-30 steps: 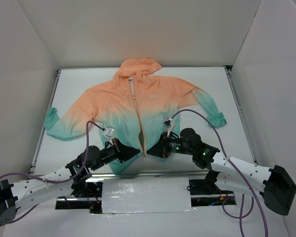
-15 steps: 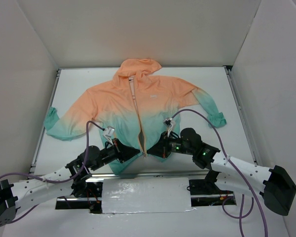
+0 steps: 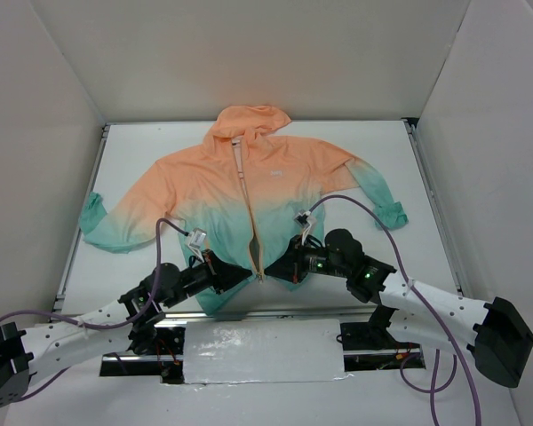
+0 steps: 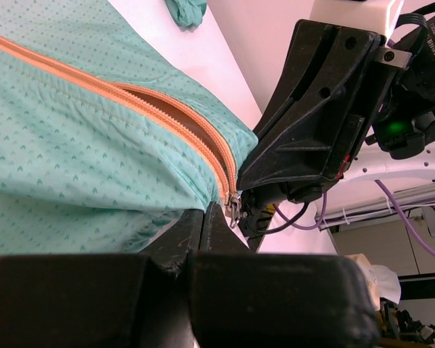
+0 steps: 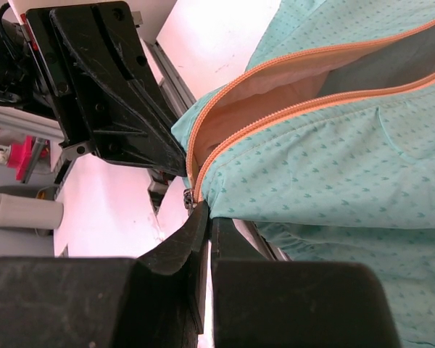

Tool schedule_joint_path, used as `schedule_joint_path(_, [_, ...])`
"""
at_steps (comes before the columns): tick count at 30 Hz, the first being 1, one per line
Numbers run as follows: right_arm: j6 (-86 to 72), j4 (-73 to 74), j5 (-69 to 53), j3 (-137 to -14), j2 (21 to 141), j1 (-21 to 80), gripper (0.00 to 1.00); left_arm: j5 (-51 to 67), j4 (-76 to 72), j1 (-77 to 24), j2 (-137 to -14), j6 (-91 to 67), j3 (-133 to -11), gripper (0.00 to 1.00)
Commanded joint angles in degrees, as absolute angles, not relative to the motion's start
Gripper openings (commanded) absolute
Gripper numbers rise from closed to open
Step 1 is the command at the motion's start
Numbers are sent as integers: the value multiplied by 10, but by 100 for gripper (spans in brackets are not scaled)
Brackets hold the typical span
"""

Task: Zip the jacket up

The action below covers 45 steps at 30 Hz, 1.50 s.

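Observation:
The jacket (image 3: 249, 191) lies flat on the white table, peach hood at the far end and teal hem nearest the arms. Its orange front zipper (image 3: 252, 222) gapes open, and the metal slider (image 3: 260, 278) sits at the hem. My left gripper (image 3: 246, 273) is shut on the hem just left of the slider (image 4: 233, 209), fingertips (image 4: 203, 217) pressed together at the fabric edge. From the other side, my right gripper (image 3: 274, 272) is shut on the hem beside the slider (image 5: 189, 198). Each wrist view shows the other gripper close by, facing it.
White walls enclose the table on three sides. Metal rails (image 3: 84, 222) run along its left and right edges. A silver taped plate (image 3: 262, 351) lies between the arm bases. Purple cables (image 3: 160, 240) loop over the jacket's lower part. Both teal cuffs (image 3: 93, 213) reach near the side rails.

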<state>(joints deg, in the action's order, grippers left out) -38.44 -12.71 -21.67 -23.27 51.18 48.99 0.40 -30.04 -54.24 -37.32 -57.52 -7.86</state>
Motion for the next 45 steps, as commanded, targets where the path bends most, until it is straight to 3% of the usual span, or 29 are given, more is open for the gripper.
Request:
schedule_joint_path(1, [-374, -154, -221, -257, 513, 486, 0, 11, -334, -541, -364, -586, -82, 0])
schedule_joint_path(45, [-359, -163, -251, -236, 511, 485, 0, 4, -323, -541, -357, -587, -90, 0])
